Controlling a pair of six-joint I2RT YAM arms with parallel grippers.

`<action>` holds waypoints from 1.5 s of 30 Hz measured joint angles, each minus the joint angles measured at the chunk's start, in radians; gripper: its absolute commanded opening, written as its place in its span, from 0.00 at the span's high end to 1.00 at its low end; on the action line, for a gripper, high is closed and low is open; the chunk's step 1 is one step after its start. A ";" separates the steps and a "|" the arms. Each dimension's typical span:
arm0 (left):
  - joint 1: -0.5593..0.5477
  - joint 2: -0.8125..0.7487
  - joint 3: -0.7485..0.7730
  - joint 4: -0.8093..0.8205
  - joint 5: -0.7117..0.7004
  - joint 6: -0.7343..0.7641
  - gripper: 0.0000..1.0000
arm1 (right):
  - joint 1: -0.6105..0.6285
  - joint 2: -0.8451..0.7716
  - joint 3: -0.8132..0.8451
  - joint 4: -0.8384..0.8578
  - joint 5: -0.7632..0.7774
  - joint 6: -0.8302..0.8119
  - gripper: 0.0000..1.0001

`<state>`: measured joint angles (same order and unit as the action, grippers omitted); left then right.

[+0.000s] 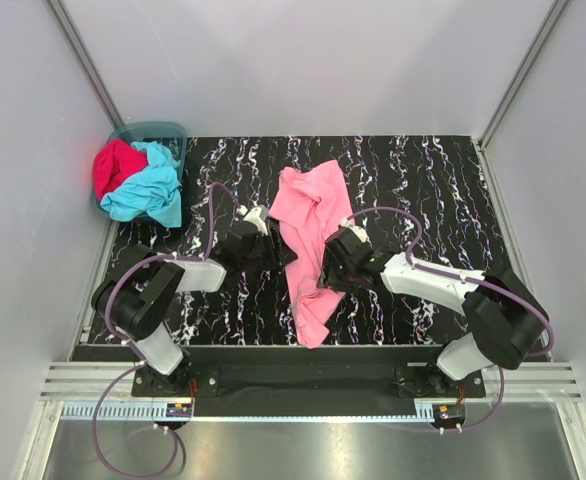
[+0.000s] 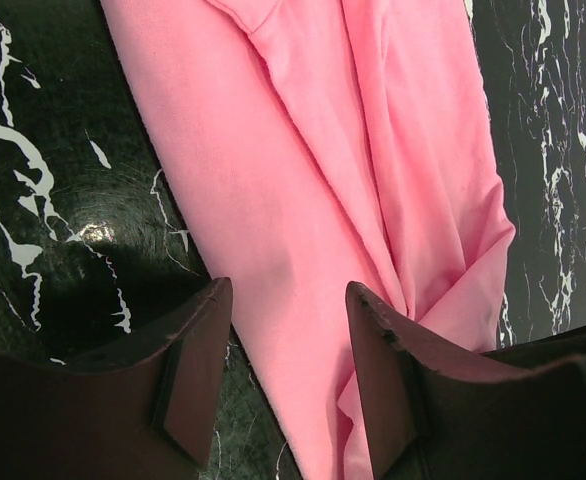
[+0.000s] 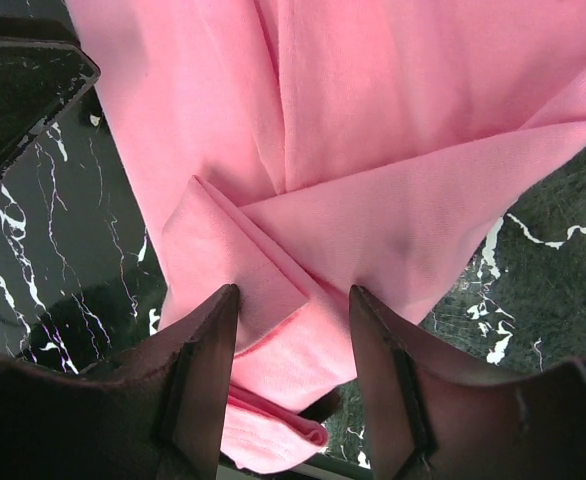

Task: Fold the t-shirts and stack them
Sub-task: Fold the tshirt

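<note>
Dark fingers of the right gripper (image 3: 293, 300) fill the bottom of its wrist view, spread apart and pinching nothing. A folded-over flap of the pink t-shirt (image 3: 373, 120) lies in the gap between them, with more bunched cloth under the tips. I cannot tell whether the fingertips touch the fabric.

Fingers of the left gripper (image 2: 288, 300) are spread as well. The pink t-shirt's left edge runs down through their gap. One finger is over cloth, the other over the bare black marbled table (image 2: 53, 200).

From above, the pink t-shirt lies crumpled in a long strip across the middle of the table. The left gripper sits at its left edge. The right gripper sits over its right side, about halfway down.

Well apart from the pink t-shirt, off to its far left, a teal basket (image 1: 149, 128) holds two more shirts. The turquoise t-shirt (image 1: 153, 192) is heaped up and spills over the near rim. The crimson t-shirt (image 1: 115, 166) is wadded against the turquoise one's left side. The basket's far rim shows. Both wrist views cut off the far end of the pink t-shirt.
</note>
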<state>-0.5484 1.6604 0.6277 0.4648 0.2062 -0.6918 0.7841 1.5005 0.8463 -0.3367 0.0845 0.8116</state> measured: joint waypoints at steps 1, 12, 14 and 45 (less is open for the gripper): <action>0.000 0.000 0.000 0.000 0.000 0.002 0.47 | 0.000 0.000 0.000 0.000 -0.001 -0.001 0.45; 0.000 0.000 0.000 0.000 0.000 0.003 0.47 | 0.001 0.023 0.004 0.024 -0.050 0.008 0.49; 0.000 0.000 0.000 0.000 0.000 0.003 0.47 | 0.003 0.037 0.011 0.026 -0.053 0.012 0.51; 0.000 0.000 0.000 0.000 0.000 0.006 0.49 | 0.013 -0.037 0.036 -0.047 0.005 -0.004 0.75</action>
<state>-0.5484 1.6600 0.6277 0.4648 0.2058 -0.6853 0.7975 1.4635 0.8825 -0.3840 0.0891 0.8074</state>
